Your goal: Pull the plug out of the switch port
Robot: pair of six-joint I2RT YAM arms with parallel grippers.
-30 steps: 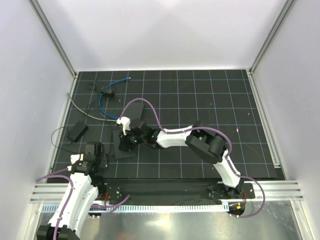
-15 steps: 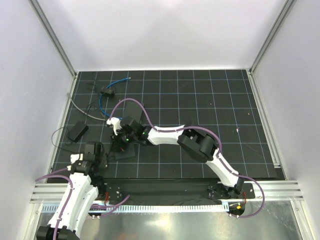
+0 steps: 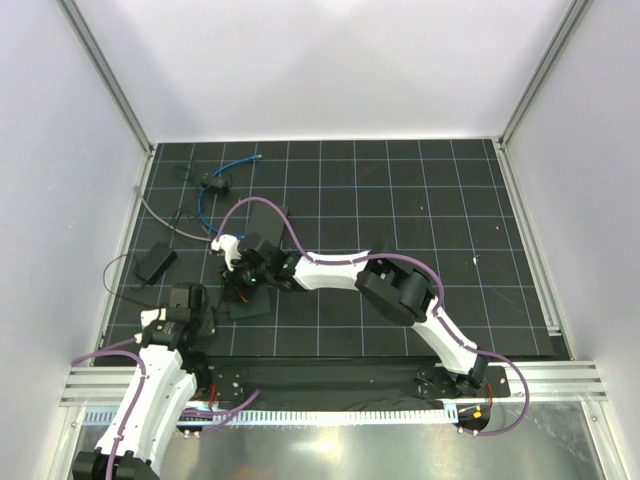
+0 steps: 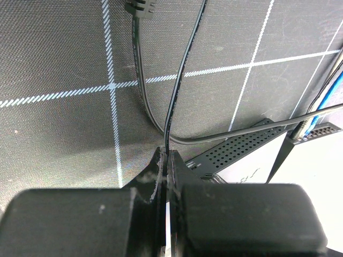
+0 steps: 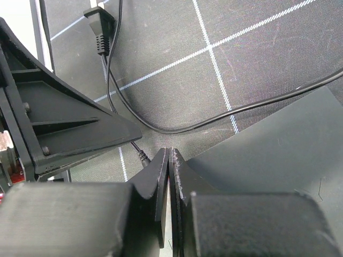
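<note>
In the left wrist view a bright-blue cable [image 4: 330, 92] ends in a pale plug [image 4: 305, 127] seated in the switch port [image 4: 322, 131] at the far right. My left gripper [image 4: 167, 154] is shut, well left of the plug; a thin black wire [image 4: 179, 80] runs down to the seam of its fingertips. My right gripper [image 5: 169, 153] is shut with nothing between its fingers, low over the mat beside a black slab [image 5: 278, 144]. From above, the right gripper [image 3: 233, 274] reaches far left and its wrist hides plug and port. The left gripper [image 3: 195, 298] sits just left of it.
A perforated flat black slab [image 4: 249, 145] lies between my left gripper and the port. A small black box [image 3: 215, 184], a black adapter [image 3: 157, 262] and a grey cable [image 3: 165, 220] lie on the left of the mat. The blue cable [image 3: 203, 200] loops there too.
My right arm has shifted slightly left across the mat, closer to the left gripper. The left arm has not moved.
</note>
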